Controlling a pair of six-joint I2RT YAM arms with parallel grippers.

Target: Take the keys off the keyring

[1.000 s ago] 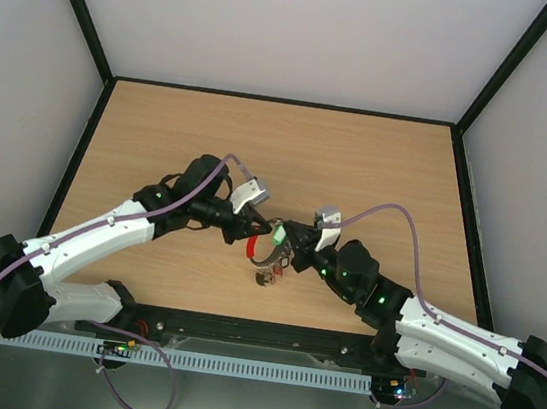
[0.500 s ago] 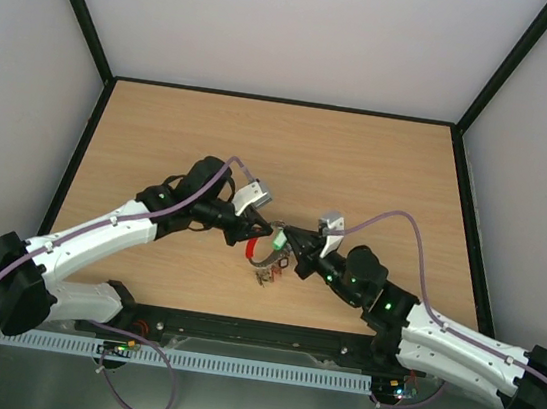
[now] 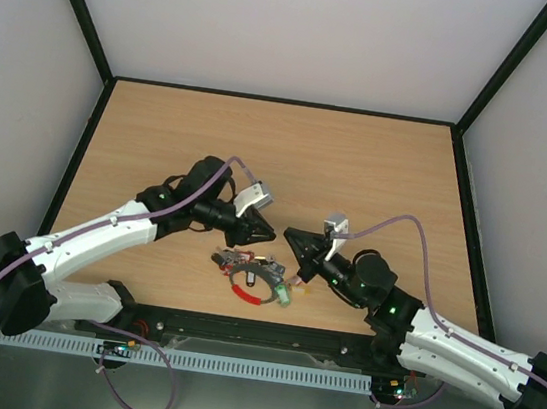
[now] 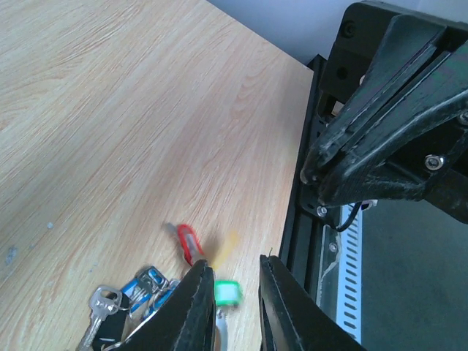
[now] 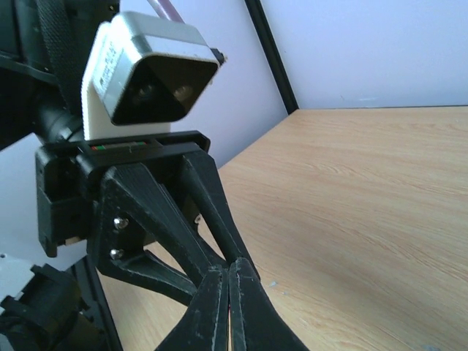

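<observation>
Left tool: left tool [image 3: 259, 231] hovers above the table [image 3: 380, 158], tip aimed to the right. Its wrist view shows the fingers [image 4: 197, 311] a narrow gap apart with nothing between them.
Keys: the keys [image 3: 235, 260] lie bunched on the table just below the left tool's tip. In the left wrist view they are silver blades with blue and black heads [image 4: 124, 311].
Keyring: the keyring [image 3: 266, 273] lies flat on the table, below and between the two tool tips and touched by neither. The bunch of keys is at its upper left edge.
Red sleeve: the red sleeve [image 3: 247, 296] runs along the ring's near arc.
Green tag: the green tag [image 3: 285, 296] lies at the ring's right side; the left wrist view sees it beneath the finger gap [image 4: 227, 292].
Right tool: right tool [image 3: 291, 234] points left at the left tool, tips near but apart. Its fingers [image 5: 212, 314] are pressed together and grip nothing.
</observation>
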